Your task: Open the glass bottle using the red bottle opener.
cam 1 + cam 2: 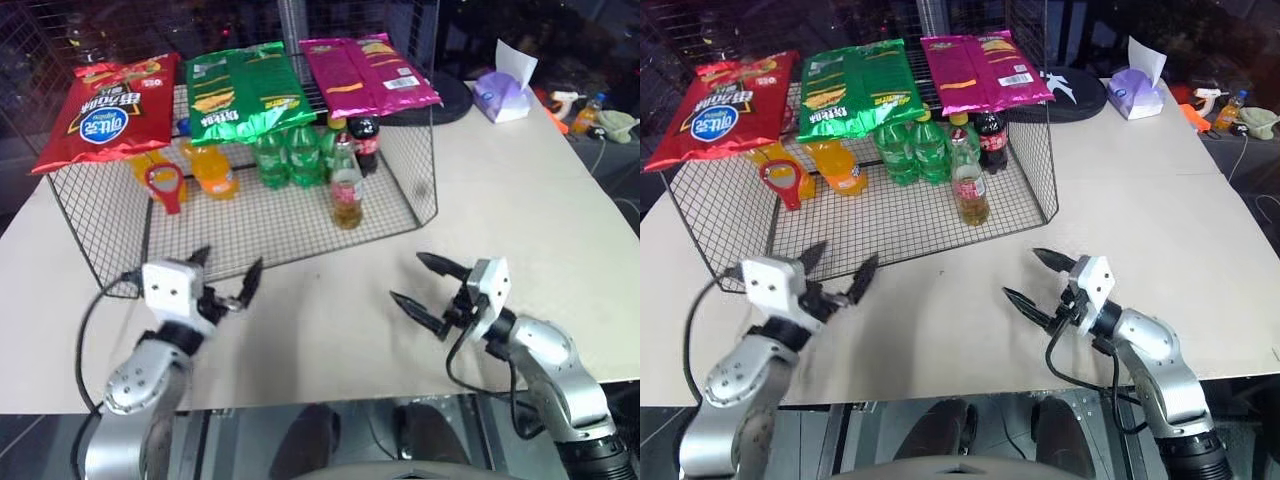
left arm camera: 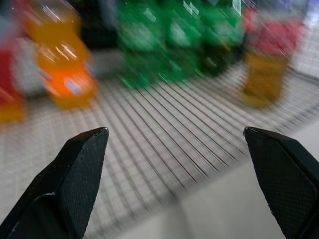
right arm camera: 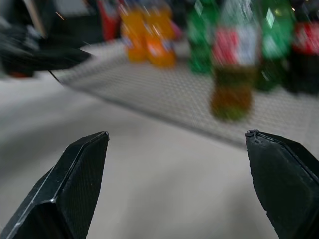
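Clearly nothing is gripped yet: both grippers hover over the bare table point(image 1: 560, 210) in the lower part of the frame, in front of the wire rack point(image 1: 100, 235). The left gripper point(image 1: 228, 282), lower left, has its 2 black fingers spread wide and empty, aimed at the rack's open front. The right gripper point(image 1: 425, 287), lower right, is likewise spread and holds nothing.

The glass bottle point(image 1: 346, 186) stands upright on the rack's mesh floor, centre of the frame, just in front of the green soda bottles point(image 1: 288, 152) and beside the dark cola bottle point(image 1: 364, 143). The red bottle opener point(image 1: 166, 187) is at the upper left, propped near the orange soda bottles point(image 1: 212, 168), well apart from the glass bottle.

As I judge it, the step in hand is the reach in. To do it well, the left gripper should go low under the rack's top shelf, where the snack bags point(image 1: 245, 90) lie, and close on the opener's handle, leaving the ring head free. The right should take the glass bottle by its body, below the neck, without knocking its neighbours.
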Controlling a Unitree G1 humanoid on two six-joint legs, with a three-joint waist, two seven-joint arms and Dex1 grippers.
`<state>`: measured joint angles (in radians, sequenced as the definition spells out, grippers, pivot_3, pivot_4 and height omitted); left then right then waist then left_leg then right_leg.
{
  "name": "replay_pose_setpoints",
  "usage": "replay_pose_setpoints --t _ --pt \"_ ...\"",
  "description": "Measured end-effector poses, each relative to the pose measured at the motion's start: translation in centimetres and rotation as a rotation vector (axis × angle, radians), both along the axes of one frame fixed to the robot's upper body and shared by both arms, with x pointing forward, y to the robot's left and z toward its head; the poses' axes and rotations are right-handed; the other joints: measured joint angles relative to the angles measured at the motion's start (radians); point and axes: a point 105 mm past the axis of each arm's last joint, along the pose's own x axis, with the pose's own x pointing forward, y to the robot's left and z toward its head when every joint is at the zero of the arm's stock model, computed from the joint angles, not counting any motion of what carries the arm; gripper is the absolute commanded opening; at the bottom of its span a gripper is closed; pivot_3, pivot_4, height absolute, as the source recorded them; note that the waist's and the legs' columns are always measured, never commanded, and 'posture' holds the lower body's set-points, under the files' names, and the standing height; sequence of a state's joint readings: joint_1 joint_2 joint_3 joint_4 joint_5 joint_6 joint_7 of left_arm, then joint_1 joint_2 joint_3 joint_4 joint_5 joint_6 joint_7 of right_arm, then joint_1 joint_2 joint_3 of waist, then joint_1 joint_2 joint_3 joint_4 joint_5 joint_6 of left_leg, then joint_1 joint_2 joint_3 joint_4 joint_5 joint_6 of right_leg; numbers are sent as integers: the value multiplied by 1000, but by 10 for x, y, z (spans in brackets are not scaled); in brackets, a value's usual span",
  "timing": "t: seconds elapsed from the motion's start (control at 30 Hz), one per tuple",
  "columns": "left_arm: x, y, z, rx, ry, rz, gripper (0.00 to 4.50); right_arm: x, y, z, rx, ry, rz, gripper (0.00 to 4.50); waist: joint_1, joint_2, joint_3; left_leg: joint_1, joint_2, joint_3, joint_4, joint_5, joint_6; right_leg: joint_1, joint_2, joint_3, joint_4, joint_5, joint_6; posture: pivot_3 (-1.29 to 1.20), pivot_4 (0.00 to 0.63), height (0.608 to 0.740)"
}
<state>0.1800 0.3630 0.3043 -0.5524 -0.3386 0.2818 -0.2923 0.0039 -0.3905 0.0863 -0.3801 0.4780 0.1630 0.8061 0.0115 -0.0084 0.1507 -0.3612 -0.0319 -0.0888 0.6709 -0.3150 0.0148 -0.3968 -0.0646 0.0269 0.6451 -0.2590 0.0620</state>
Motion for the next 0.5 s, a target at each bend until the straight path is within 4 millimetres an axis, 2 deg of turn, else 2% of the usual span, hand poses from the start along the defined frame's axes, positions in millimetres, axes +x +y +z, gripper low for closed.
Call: replay_pose_setpoints --t 0.1,0.2,0.37,0.5 --pt "14 27 26 16 -94 128 4500 -5 15 23 68 -20 104 4421 -1 0 0 0 0 0 0 0 0 0 0 0 0 0 0 0 150 740" --pt "19 40 39 50 -140 197 4500 -8 22 41 94 -53 154 4421 -2 0 0 0 -1 0 0 0 0 -1 0 0 0 0 0 0 150 740" --pt "33 55 32 59 -114 257 4500 -9 29 42 100 -36 162 4421 0 -1 0 -1 -1 -1 0 0 0 -1 0 -1 0 0 0 0 150 740" --pt "47 64 39 62 -143 289 4500 -10 26 36 86 -24 133 4421 0 -1 -1 -1 -1 -1 0 0 0 -1 0 -1 1 0 0 0 150 740"
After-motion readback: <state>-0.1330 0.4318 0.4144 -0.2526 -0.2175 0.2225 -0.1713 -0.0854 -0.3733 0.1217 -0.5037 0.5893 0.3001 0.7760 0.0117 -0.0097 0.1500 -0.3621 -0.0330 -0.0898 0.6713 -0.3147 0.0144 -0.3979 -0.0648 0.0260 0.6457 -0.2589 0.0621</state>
